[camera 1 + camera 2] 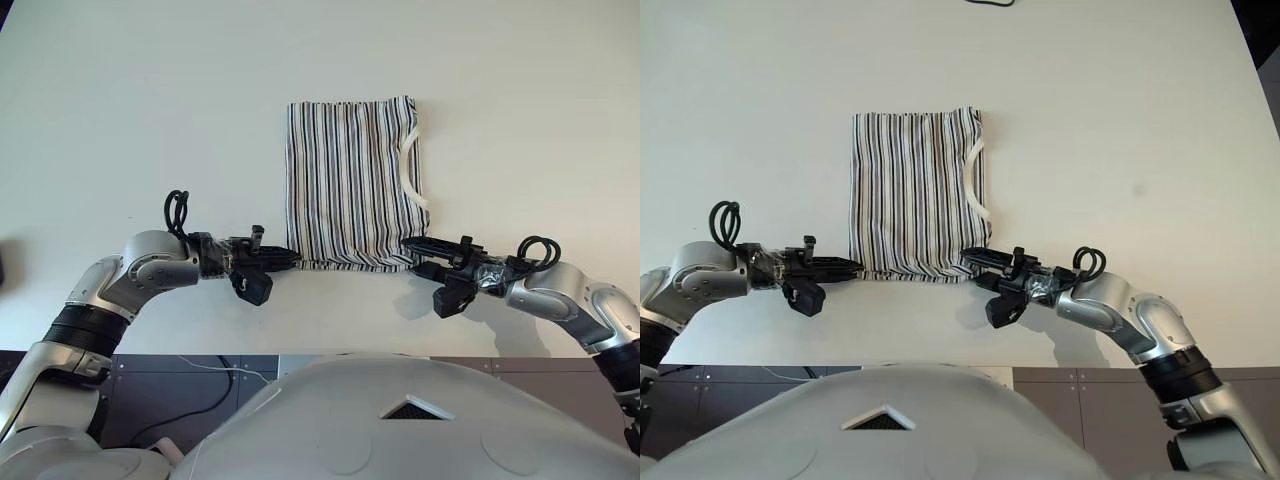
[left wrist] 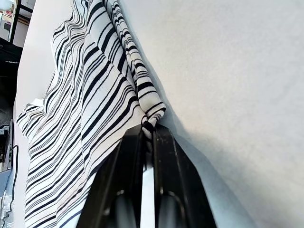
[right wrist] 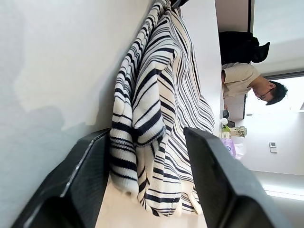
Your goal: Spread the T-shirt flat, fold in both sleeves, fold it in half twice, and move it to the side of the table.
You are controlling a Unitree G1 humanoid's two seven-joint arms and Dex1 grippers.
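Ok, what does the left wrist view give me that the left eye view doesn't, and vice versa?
Left wrist view: the grip up close, the left gripper shut on the bunched near corner of the striped T-shirt. Left eye view: the whole folded rectangle, its white neckline on the right edge, and the right gripper at the other near corner. Both: the T-shirt, left gripper and white table.

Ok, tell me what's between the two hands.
Only the T-shirt, its near hem: left hand pinches one corner, right hand straddles the other, in the left eye view.
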